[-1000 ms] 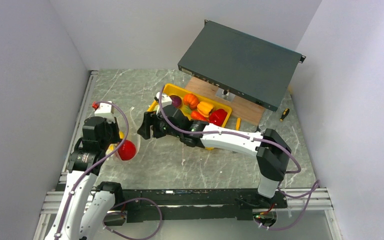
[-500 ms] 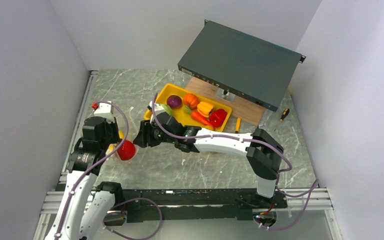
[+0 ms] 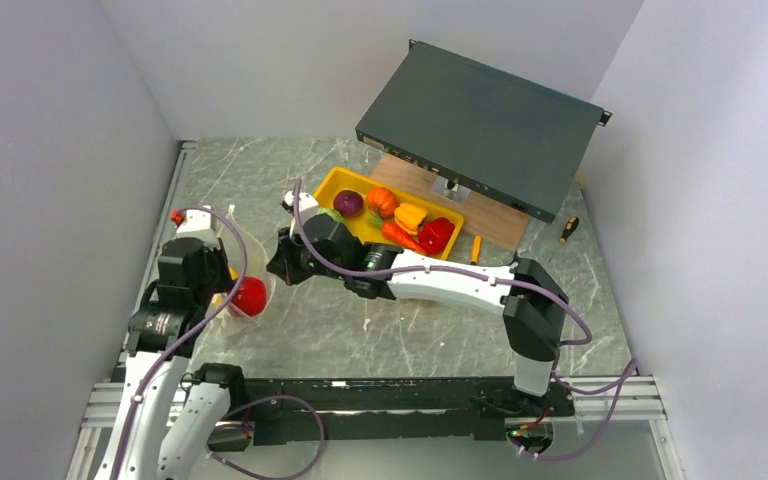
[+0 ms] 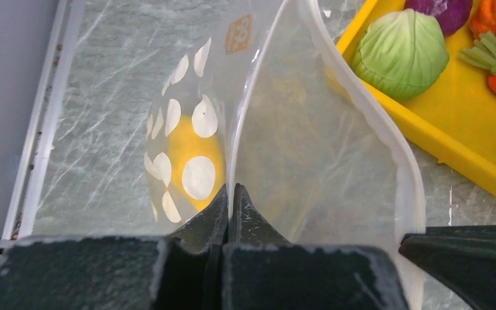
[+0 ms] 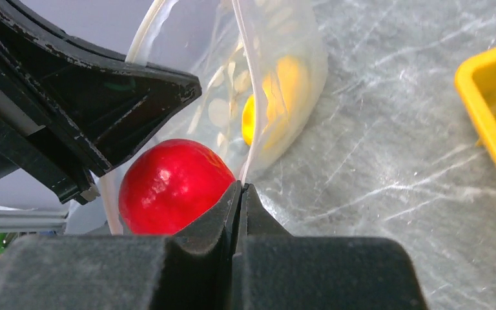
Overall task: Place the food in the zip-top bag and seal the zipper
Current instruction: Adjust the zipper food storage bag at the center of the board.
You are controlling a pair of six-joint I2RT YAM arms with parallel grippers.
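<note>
The clear zip-top bag (image 3: 260,272) is held up between both grippers with its mouth open. My left gripper (image 4: 231,191) is shut on one rim, along which the white zipper (image 4: 253,90) runs. On the opposite rim my right gripper (image 5: 240,187) is shut too, and its fingers (image 4: 465,253) show in the left wrist view. A red food piece (image 5: 171,187) and a yellow one (image 5: 283,90) lie inside the bag. More food sits in the yellow tray (image 3: 355,232): a green cabbage (image 4: 403,55), a purple piece (image 3: 348,203), orange (image 3: 381,200), yellow (image 3: 410,216) and red (image 3: 437,234).
A dark flat metal case (image 3: 480,128) leans over a wooden board (image 3: 495,222) behind the tray. Two small tools lie right of the tray, an orange one (image 3: 476,248) and a black-and-yellow one (image 3: 568,229). Grey walls close in left, right and back.
My right gripper swung left from the tray to the bag's mouth and closed on its rim. The left arm shifted slightly, still holding the bag.
</note>
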